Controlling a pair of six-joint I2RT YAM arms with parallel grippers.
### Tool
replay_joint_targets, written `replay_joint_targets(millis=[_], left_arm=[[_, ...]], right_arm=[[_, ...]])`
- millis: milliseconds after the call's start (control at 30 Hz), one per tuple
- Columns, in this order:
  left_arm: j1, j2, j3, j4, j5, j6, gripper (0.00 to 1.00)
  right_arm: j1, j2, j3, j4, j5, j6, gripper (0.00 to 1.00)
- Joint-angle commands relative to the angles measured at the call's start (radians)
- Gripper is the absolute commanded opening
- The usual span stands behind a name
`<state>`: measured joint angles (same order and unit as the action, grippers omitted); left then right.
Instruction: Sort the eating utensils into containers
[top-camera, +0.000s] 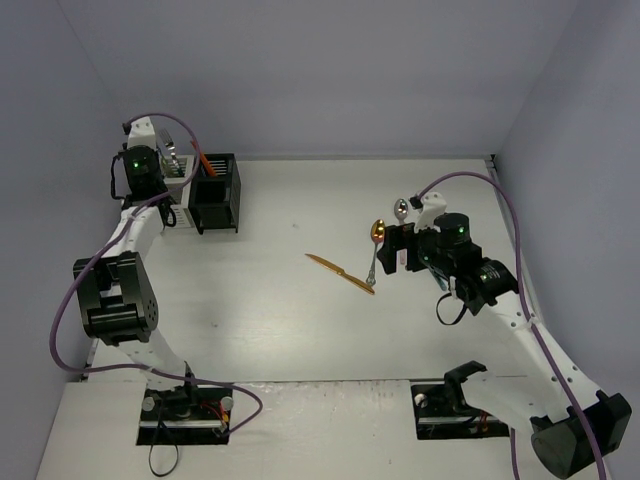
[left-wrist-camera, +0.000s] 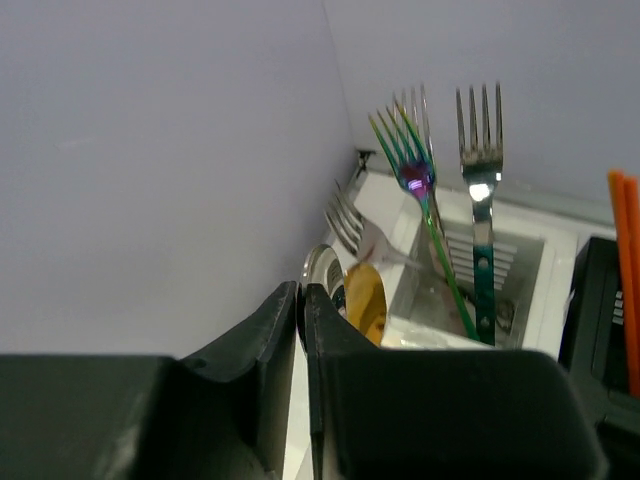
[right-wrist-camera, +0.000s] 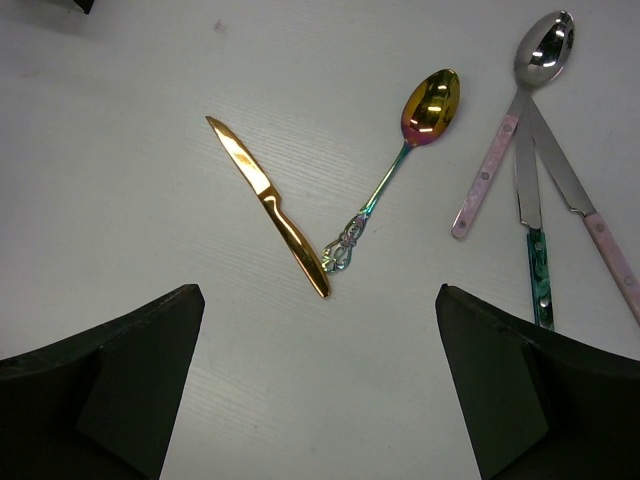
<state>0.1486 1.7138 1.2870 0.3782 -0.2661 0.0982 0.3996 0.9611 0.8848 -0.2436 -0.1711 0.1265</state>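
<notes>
My left gripper (top-camera: 152, 183) (left-wrist-camera: 302, 305) hangs at the left side of the white caddy (top-camera: 178, 192) (left-wrist-camera: 560, 250). Its jaws are shut, and the rim of a silver spoon bowl (left-wrist-camera: 322, 262) runs into the slit between them. A gold spoon bowl (left-wrist-camera: 365, 300) shows beside it. Four forks (left-wrist-camera: 480, 140) stand in the white caddy. Orange chopsticks (top-camera: 204, 160) (left-wrist-camera: 625, 260) stand in the black caddy (top-camera: 217, 208) (left-wrist-camera: 590, 300). My right gripper (top-camera: 388, 262) (right-wrist-camera: 320, 400) is wide open and empty, well above the table. Ahead of it lie a gold knife (right-wrist-camera: 268, 205) (top-camera: 340, 272) and a gold-bowled spoon (right-wrist-camera: 430, 105) (top-camera: 376, 238).
To the right of the gold spoon lie a pink-handled spoon (right-wrist-camera: 545, 45) (top-camera: 401, 208), a teal-handled knife (right-wrist-camera: 535, 240) and a pink-handled knife (right-wrist-camera: 600, 235), fanned close together. Walls close in behind and left of the caddies.
</notes>
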Motion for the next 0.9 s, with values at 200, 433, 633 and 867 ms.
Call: replay_joint_targets(millis=[200,433,633,867], left_arm=[[0.011,-0.149,0.032,0.032,0.122,-0.068,0.60],[-0.032,-0.237,0.082,-0.143,0.457,-0.239,0.68],[-0.233,-0.231,0.099,-0.293,0.636,-0.278,0.71],[-0.455,-0.048,0.162,-0.328,0.759,-0.350,0.71]], right_arm=[[-0.004,-0.025,0.032,0.053,0.001,-0.005,1.00],[-0.007,-0.044,0.015,0.053,0.000,0.003,1.00],[-0.007,-0.043,0.006,0.053,0.025,0.026,1.00],[-0.018,-0.022,-0.019,0.053,0.073,0.061,1.00]])
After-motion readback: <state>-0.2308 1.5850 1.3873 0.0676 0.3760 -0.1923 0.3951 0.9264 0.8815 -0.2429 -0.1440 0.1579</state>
